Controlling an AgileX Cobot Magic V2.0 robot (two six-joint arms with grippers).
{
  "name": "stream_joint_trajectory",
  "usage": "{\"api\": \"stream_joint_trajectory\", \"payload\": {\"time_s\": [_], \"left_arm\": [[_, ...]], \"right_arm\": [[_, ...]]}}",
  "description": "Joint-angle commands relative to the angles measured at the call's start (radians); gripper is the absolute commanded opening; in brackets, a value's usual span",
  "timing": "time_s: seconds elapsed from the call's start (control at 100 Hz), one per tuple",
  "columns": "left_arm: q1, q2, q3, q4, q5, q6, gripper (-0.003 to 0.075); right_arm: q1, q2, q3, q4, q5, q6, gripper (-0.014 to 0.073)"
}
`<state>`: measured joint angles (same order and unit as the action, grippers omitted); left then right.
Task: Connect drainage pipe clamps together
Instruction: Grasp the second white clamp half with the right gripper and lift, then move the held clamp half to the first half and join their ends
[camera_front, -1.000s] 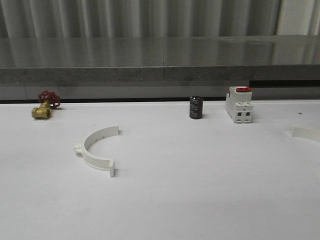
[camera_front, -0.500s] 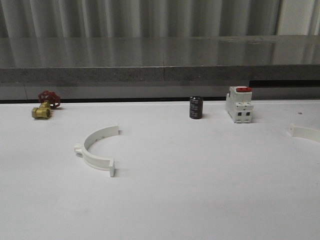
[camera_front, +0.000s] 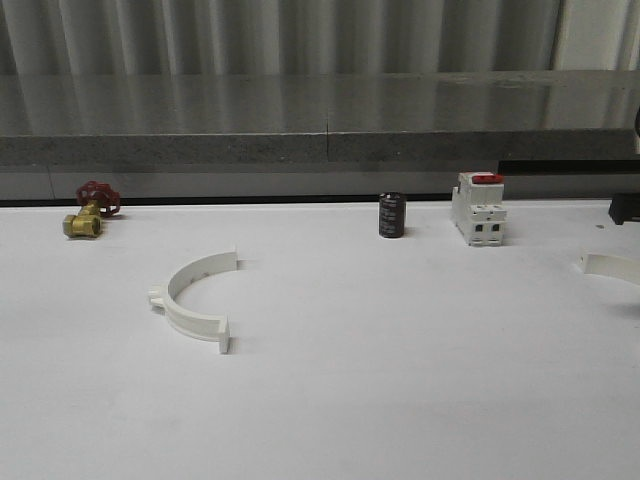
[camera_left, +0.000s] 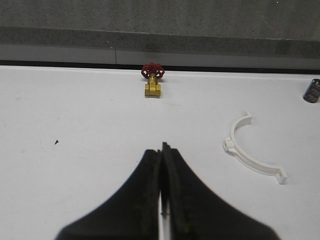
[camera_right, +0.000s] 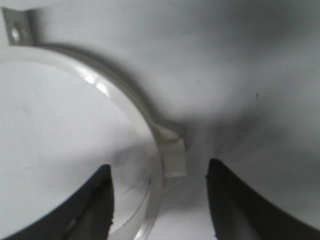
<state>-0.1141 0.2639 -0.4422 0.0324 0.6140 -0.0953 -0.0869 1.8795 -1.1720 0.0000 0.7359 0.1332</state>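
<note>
- On the white table (camera_front: 400, 400) in the front view, the two drainage pipe clamps lie well apart: the left clamp half (camera_front: 195, 298) rests flat toward the left, its open side facing right, and the right clamp half (camera_front: 610, 266) shows as an end piece at the right edge. Between them at the back stand a small black cylinder (camera_front: 391, 215) and a white breaker (camera_front: 478, 208) with a red switch; a brass valve (camera_front: 88, 213) with a red handle sits far left. A dark piece at the right edge may be part of the right arm, but I cannot tell. Nothing is joined yet.
- From the left wrist view, the left gripper (camera_left: 163, 170) has its fingers pressed together, holding nothing. It sits above bare table, with the left clamp half (camera_left: 252, 150) off to one side and untouched.
- From the right wrist view, the right gripper (camera_right: 160, 197) is spread wide, its fingers either side of the right clamp half (camera_right: 125, 100) near the small outer lug (camera_right: 172, 155), with no contact visible.
- By my judgement the task is at its very start: both halves remain to be grasped, brought together and mated at their end tabs.
</note>
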Motion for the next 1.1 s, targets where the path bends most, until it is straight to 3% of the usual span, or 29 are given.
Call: {"api": "stream_joint_trajectory", "payload": {"time_s": [0.0, 0.11, 0.2, 0.51, 0.96, 1.09], "left_arm": [[0.003, 0.010, -0.027, -0.001, -0.077, -0.001, -0.0021], [0.003, 0.010, -0.027, -0.001, -0.077, -0.001, -0.0021], [0.003, 0.010, -0.027, -0.001, -0.077, -0.001, -0.0021], [0.003, 0.010, -0.027, -0.001, -0.077, -0.001, -0.0021], [0.003, 0.010, -0.027, -0.001, -0.077, -0.001, -0.0021], [0.003, 0.010, -0.027, -0.001, -0.077, -0.001, -0.0021]], "right_arm": [[-0.005, -0.036, -0.027, 0.000, -0.041, -0.002, 0.0245], [-0.005, -0.035, -0.027, 0.000, -0.039, -0.002, 0.0097], [-0.005, -0.038, -0.027, 0.000, -0.036, -0.002, 0.0051], [0.028, -0.115, -0.027, 0.015, -0.006, 0.014, 0.0050], [0.354, -0.156, -0.149, 0.016, 0.147, 0.347, 0.0048], [0.434, -0.118, -0.202, 0.026, 0.147, 0.378, 0.0048]]}}
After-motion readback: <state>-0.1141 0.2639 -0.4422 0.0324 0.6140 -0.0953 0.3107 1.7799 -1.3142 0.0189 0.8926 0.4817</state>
